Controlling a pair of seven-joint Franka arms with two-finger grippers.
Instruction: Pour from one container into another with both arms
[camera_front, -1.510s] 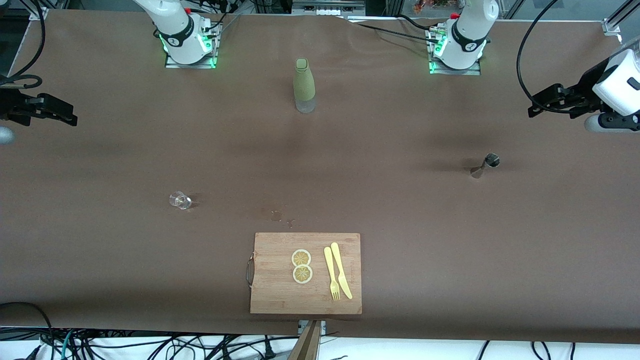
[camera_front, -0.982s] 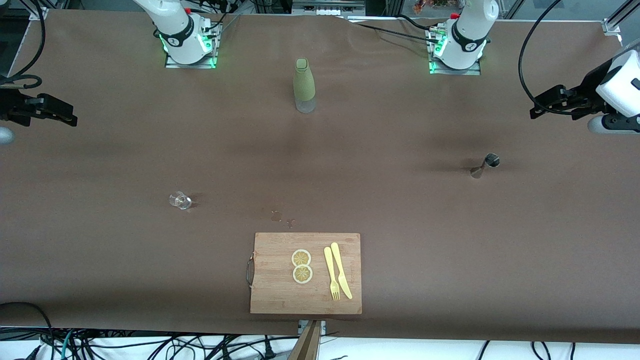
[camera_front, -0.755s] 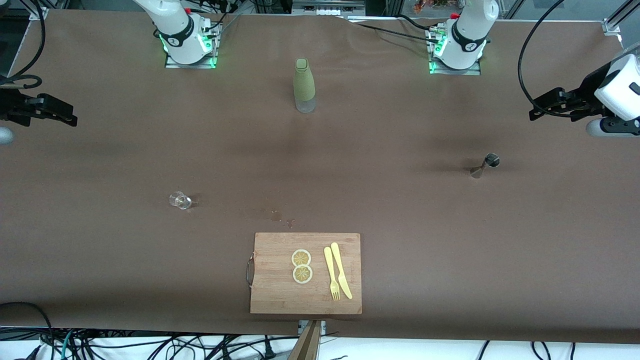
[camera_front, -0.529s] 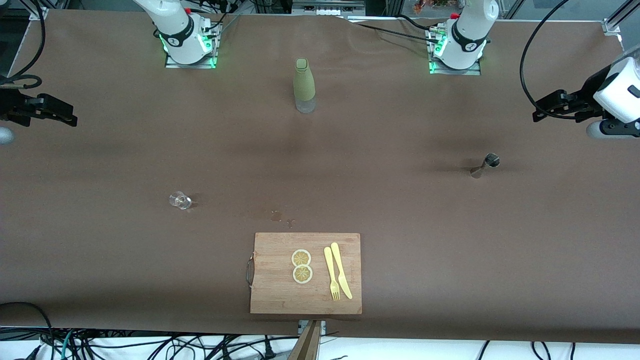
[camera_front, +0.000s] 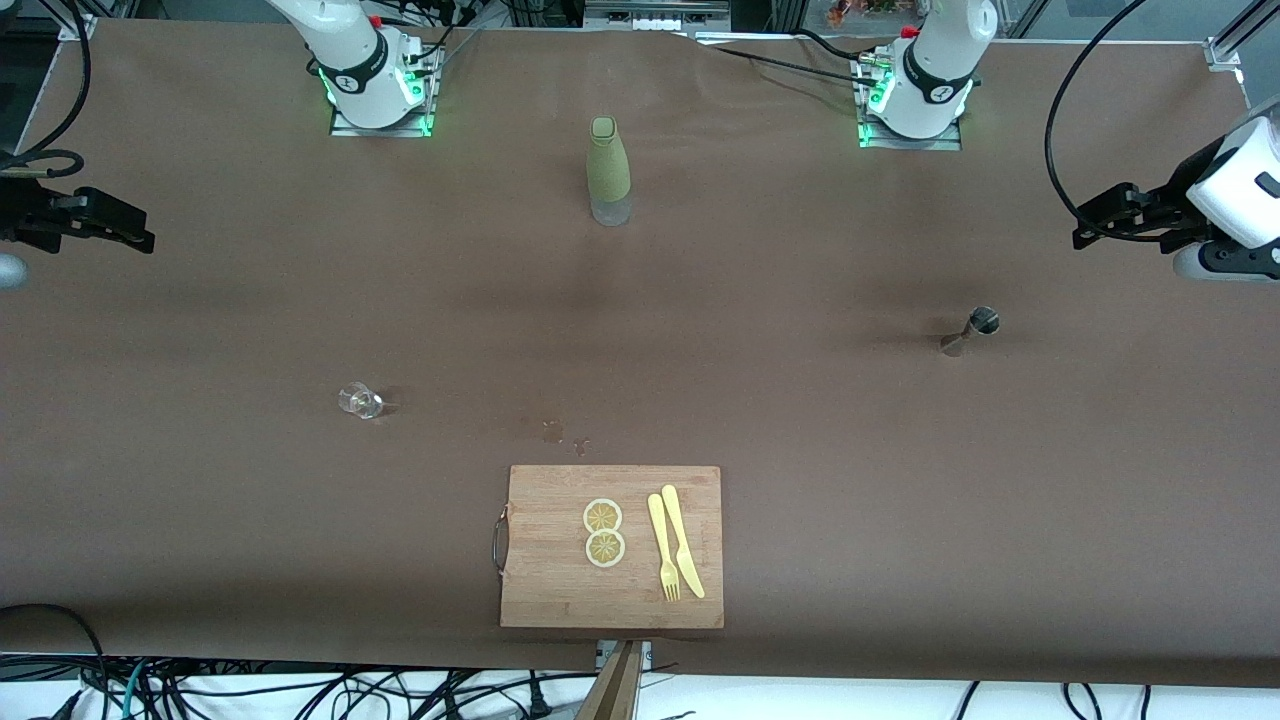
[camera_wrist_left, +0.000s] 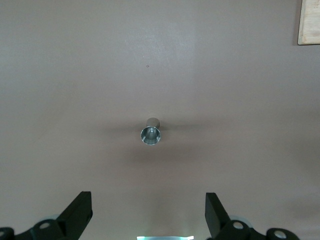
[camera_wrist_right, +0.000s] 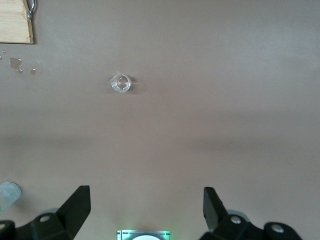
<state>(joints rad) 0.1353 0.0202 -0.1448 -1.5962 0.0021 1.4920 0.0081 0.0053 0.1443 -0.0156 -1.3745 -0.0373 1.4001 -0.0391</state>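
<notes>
Brown cloth covers the table (camera_front: 800, 480) from end to end, and both arms sit high and wide, one at each end. Left gripper (camera_front: 1095, 215) hangs over the left arm's end, jaws spread wide, nothing between them; the wrist view shows its fingers (camera_wrist_left: 80, 212) apart with the jigger (camera_front: 975, 330) standing upright below, alone on bare cloth. Right gripper (camera_front: 135, 232) hovers over the right arm's end, jaws released too, fingers (camera_wrist_right: 77, 205) spread and empty. The small clear glass (camera_front: 360, 401) stands nearer the front camera than the jigger, toward the right arm's end, well apart from it. Between them lie a few wet spots (camera_front: 560, 432) and, nearer the camera, a wooden cutting board (camera_front: 545, 590) carrying two lemon slices (camera_front: 604, 532), a yellow fork (camera_front: 663, 548) and knife (camera_front: 682, 540). An olive-green bottle (camera_front: 606, 170) stands upright between the bases.
</notes>
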